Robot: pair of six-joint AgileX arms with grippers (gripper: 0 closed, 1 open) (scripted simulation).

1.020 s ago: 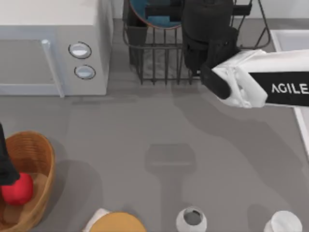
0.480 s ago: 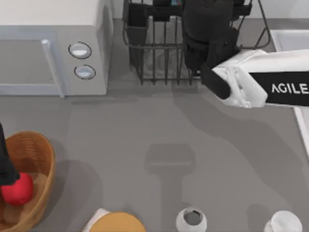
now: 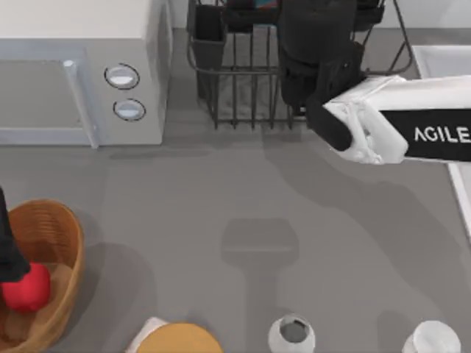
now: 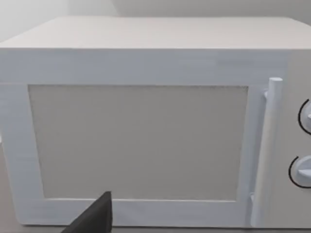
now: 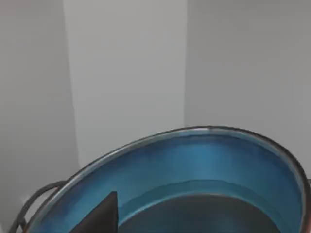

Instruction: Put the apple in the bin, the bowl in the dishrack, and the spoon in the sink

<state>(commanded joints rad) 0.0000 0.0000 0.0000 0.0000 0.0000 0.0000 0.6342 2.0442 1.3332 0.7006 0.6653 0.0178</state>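
- A grey table [image 3: 221,198] carries a white microwave [image 3: 81,70] at the far left, a black wire dishrack [image 3: 243,81] at the far middle and the pale rim of the sink [image 3: 441,59] at the far right.
- The right gripper [image 3: 316,44] hangs over the right part of the dishrack; I cannot tell how its fingers stand. Its wrist view looks into the blue bowl [image 5: 194,170], which sits close below among the rack wires.
- The apple [image 3: 26,287] lies in the wicker bin [image 3: 62,243] at the near left, with the dark left arm [image 3: 9,254] just beside it; its fingers cannot be judged either.
- Along the near edge stand two white cups [image 3: 292,332] and a yellow-orange disc [image 3: 176,340].
- Judgement: the bowl step looks to be finishing. Next the right arm should lift straight clear of the wires, then go for the spoon.
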